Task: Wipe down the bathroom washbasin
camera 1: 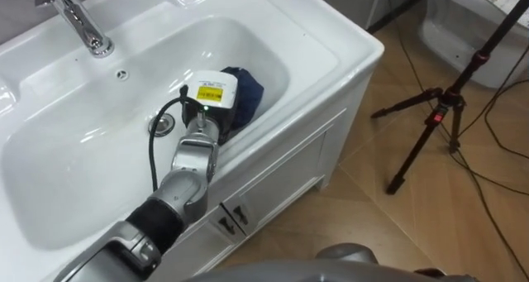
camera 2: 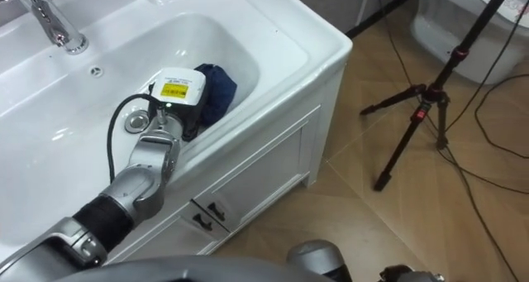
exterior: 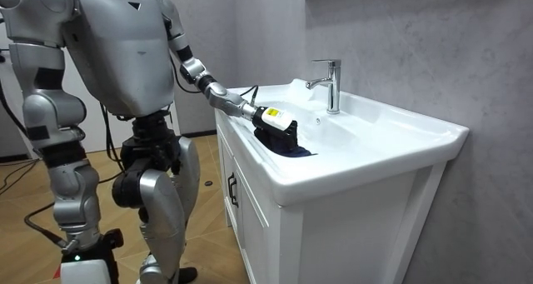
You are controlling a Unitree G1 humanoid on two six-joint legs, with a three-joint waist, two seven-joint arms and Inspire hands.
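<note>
A white basin is set in a white vanity, with a chrome tap at its back and a drain in the bowl. A dark blue cloth lies bunched against the bowl's near right wall. My left hand rests on top of the cloth, its back towards me, with my left arm reaching in over the front rim. In the room view I stand at the vanity's front, my left hand on the cloth. My right hand hangs low at my side.
The vanity's cabinet doors face a wooden floor. A black tripod with trailing cables stands on that floor to my right. Behind it sits a white container. A grey wall backs the basin.
</note>
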